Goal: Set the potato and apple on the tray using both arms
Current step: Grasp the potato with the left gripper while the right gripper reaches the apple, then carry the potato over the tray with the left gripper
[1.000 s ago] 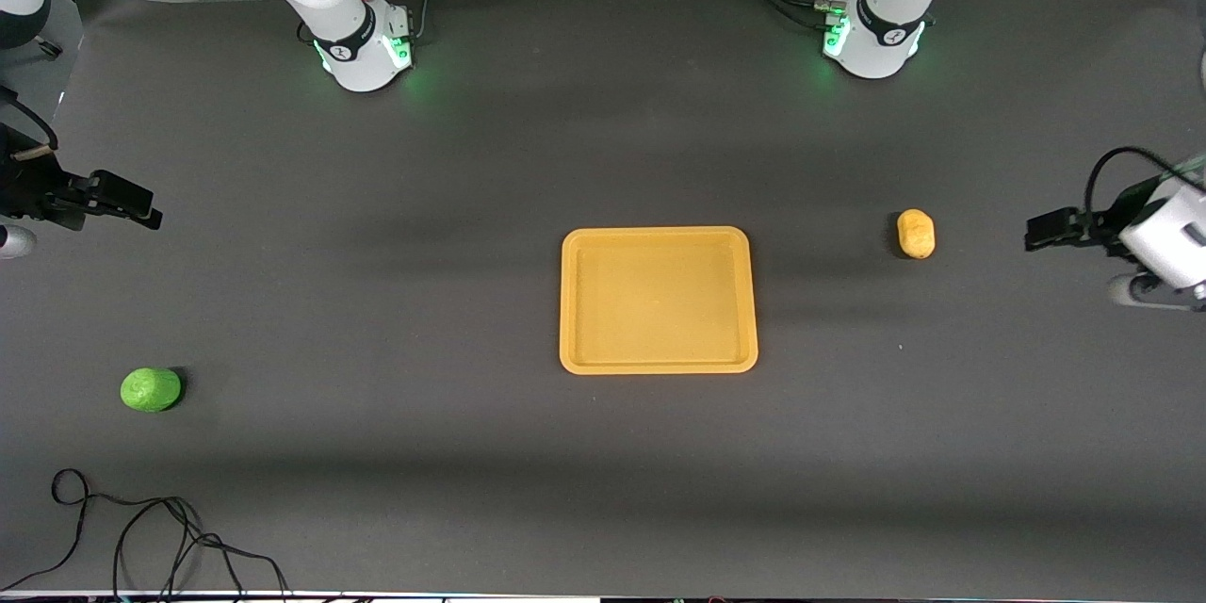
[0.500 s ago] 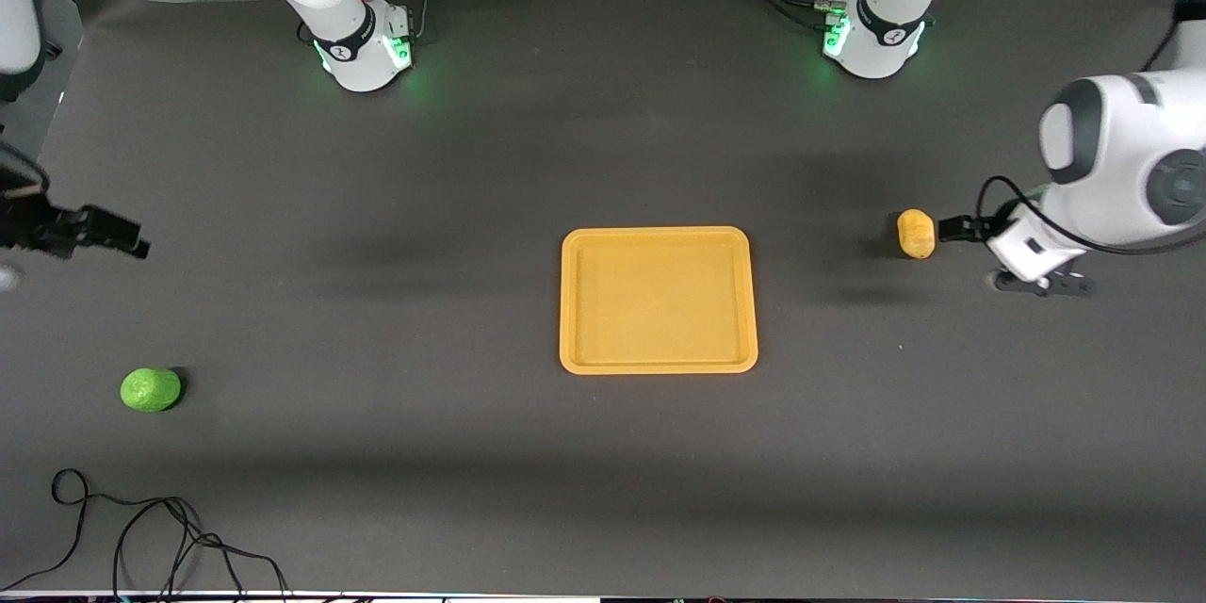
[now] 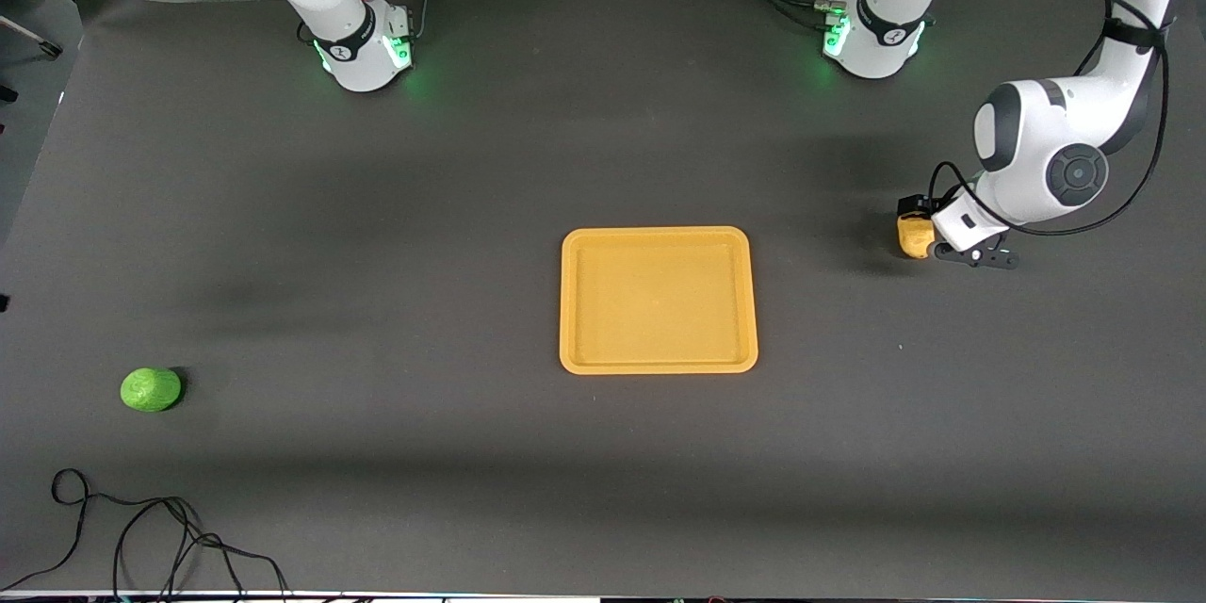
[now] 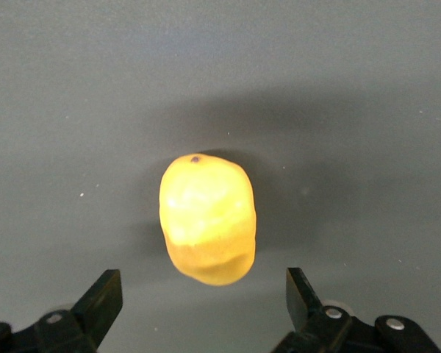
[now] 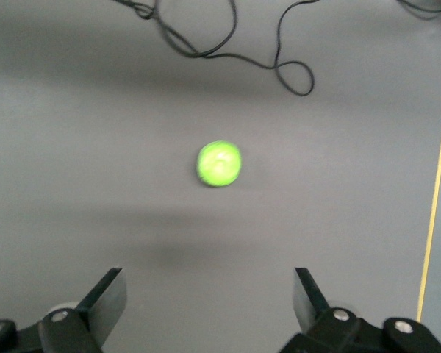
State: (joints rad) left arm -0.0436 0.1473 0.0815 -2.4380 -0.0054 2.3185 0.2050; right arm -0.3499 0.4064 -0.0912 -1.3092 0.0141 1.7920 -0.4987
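The left gripper (image 4: 200,294) has dropped, jaws spread, over the yellow-tan oblong potato (image 3: 912,236) at the orange-yellow plastic tray's (image 3: 658,366) three o'clock, ready to grasp, while the right gripper (image 5: 209,298), jaws also apart, has swung high above the bright green rough apple (image 3: 150,389) at its eight o'clock.

Readable text: none | labels, brands, numbers, signs: none legible on any surface | small dark emblems on the arm bases: too small to read

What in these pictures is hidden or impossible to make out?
- Front view: the right pincer is out of frame.
- Front view: the left pincer and part of the small yellow-tan potato are covered by the arm's white wrist.
- Right wrist view: the orange-yellow plastic tray is out of frame.
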